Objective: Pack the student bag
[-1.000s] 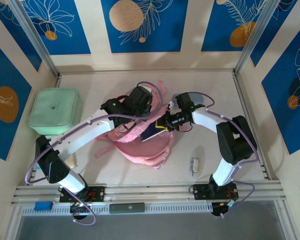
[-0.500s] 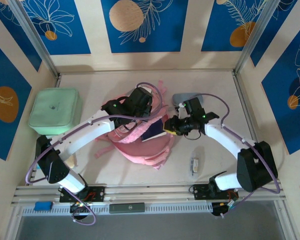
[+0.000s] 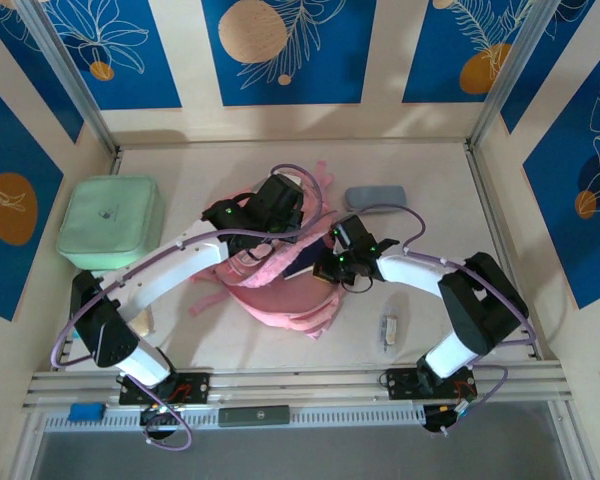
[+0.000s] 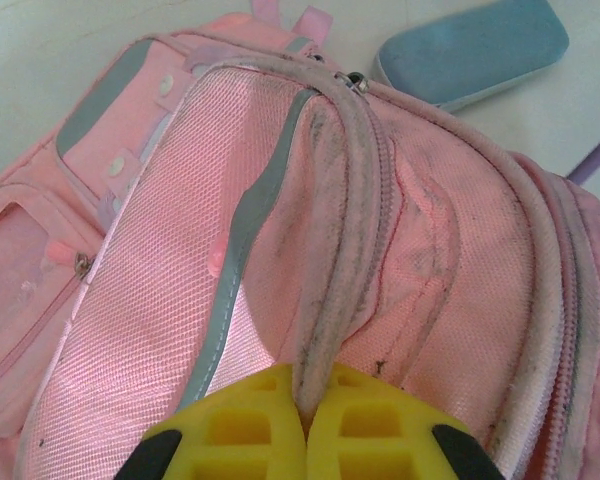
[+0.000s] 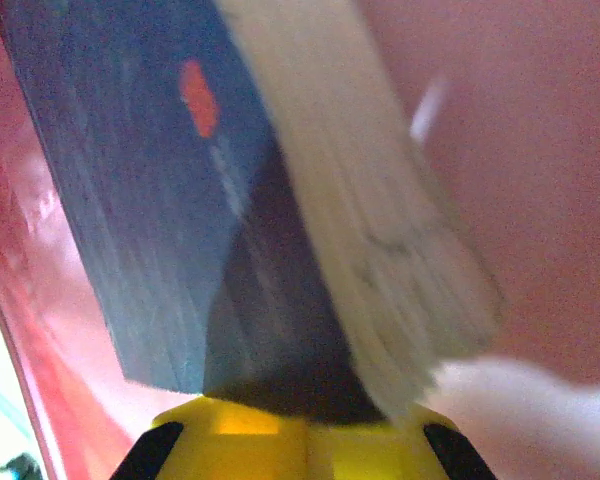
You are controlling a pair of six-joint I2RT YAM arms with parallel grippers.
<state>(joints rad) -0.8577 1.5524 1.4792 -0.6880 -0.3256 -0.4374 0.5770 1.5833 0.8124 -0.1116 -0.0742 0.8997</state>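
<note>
Blue floral wall panels (image 3: 290,50) around a pale cream tabletop (image 3: 430,175)

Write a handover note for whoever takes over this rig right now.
Left tool: shut on the zipper rim of the student bag, lifting it so the mouth gapes.
Right tool: shut, tips at the near end of a dark blue book.
Done: the book is partly inside the bag's mouth, mid-table.
Left: probably push the book fully in. A mint-green case, a grey-blue pouch and a small item lie on the table outside the bag.
</note>
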